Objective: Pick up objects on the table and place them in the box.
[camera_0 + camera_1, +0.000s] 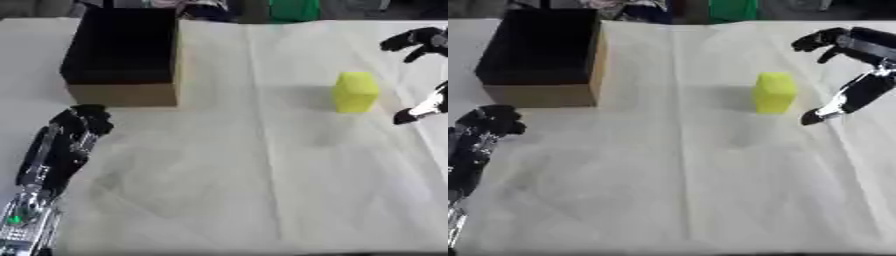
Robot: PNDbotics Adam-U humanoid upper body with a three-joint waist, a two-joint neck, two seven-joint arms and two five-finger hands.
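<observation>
Left eye view: the table (pixel 262 190) is covered in a pale sheet with creases running toward the near edge. The box (pixel 122 55), cardboard with a dark open interior, stands at the far left, its front wall facing the camera. The yellow block (pixel 355 92) stands upright right of centre, well apart from the box, with bare sheet between them and a broad bare stretch in front reaching the near edge. The left hand (pixel 83 125) lies at the left edge, just in front of the box and not touching it, fingers curled in and holding nothing. The right hand shows only partly at the right edge. Right eye view: the right hand (pixel 859 60) hangs at the far right, just beside the block's right side, released, its fingers (pixel 815 40) spread above and the thumb (pixel 833 107) reaching down toward the sheet, with a narrow gap to the block. The block is ungrasped and outside the box. A green object (pixel 732 10) sits beyond the table's far edge.
</observation>
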